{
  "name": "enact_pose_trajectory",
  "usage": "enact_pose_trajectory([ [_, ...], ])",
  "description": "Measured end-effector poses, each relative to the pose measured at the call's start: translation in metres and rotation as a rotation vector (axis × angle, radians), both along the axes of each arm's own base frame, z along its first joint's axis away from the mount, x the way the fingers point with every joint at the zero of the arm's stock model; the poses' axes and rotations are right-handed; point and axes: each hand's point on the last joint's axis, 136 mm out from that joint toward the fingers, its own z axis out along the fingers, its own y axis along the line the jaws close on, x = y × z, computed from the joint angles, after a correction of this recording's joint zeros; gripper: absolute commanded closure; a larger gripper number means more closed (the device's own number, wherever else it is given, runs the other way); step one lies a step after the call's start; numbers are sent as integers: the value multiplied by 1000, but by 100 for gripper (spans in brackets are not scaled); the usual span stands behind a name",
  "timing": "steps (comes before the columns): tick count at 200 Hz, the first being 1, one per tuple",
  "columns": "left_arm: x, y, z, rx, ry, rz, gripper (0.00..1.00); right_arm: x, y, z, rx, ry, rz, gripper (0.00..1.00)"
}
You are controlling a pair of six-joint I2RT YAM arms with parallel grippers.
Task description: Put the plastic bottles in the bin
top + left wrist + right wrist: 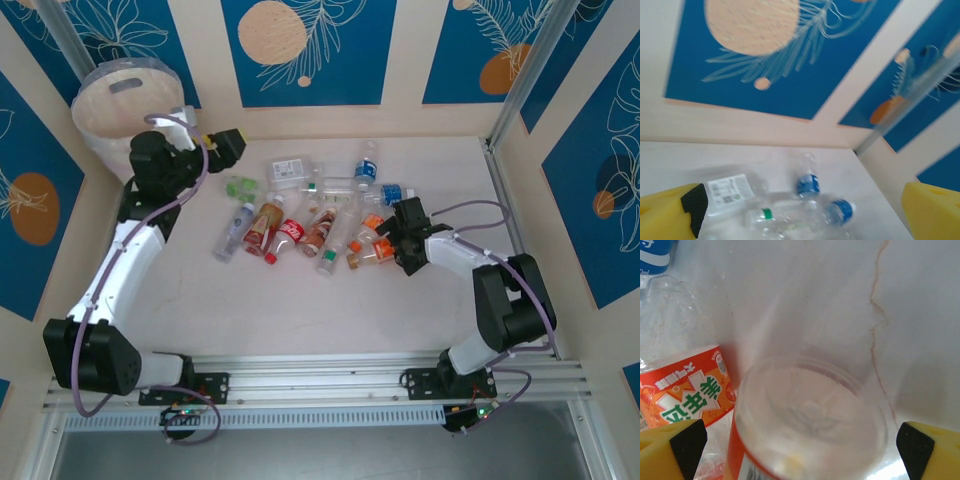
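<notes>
1. Surface is carrying everything. It is pale, with blue leaf-print walls standing around it.
2. Bin is sitting upright in the far-left corner, cream-white, with a handle slot showing near the rim.
3. Left arm is reaching up the left side toward the bin. Right arm is bending in from the right.
4. Plastic bottles are lying on their sides in a loose pile mid-surface, between the two arms and well apart from the bin.
5. Left fingers are standing wide open and gripping nothing. They are hanging just beside the bin and pointing almost level over the far bottles: a white-labelled bottle, two blue-labelled bottles and a clear bottle with a green neck ring.
6. Right fingers are spread wide open at the right edge of the pile. They are straddling the clear base of an orange-labelled bottle; cannot tell whether they are touching it.
7. A second orange-labelled bottle is lying just beside that one, on its far side.
</notes>
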Motion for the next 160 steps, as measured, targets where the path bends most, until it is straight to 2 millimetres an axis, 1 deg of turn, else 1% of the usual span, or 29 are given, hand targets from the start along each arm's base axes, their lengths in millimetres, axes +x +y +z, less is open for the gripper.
enact_pose_trajectory([
  [38, -20, -36, -20, 5, 32, -119, 0, 12, 4, -2, 40, -32, -52, 5],
  [54, -27, -48, -28, 31, 34, -157, 0, 16, 5, -4, 49, -40, -63, 9],
  [79, -31, -56, -34, 80, 19, -184, 0, 21, 4, -12, 53, -41, -74, 14],
  [101, -33, -57, -38, 111, 5, -198, 0, 28, 5, -11, 63, -70, -76, 21],
  [122, -37, -63, -43, 131, 1, -228, 0, 28, 6, -14, 67, -87, -73, 29],
  [144, -42, -74, -48, 147, -7, -285, 0, 29, 6, -15, 64, -104, -60, 34],
  [160, -45, -84, -57, 163, 1, -335, 0, 28, 5, -14, 57, -117, -46, 37],
])
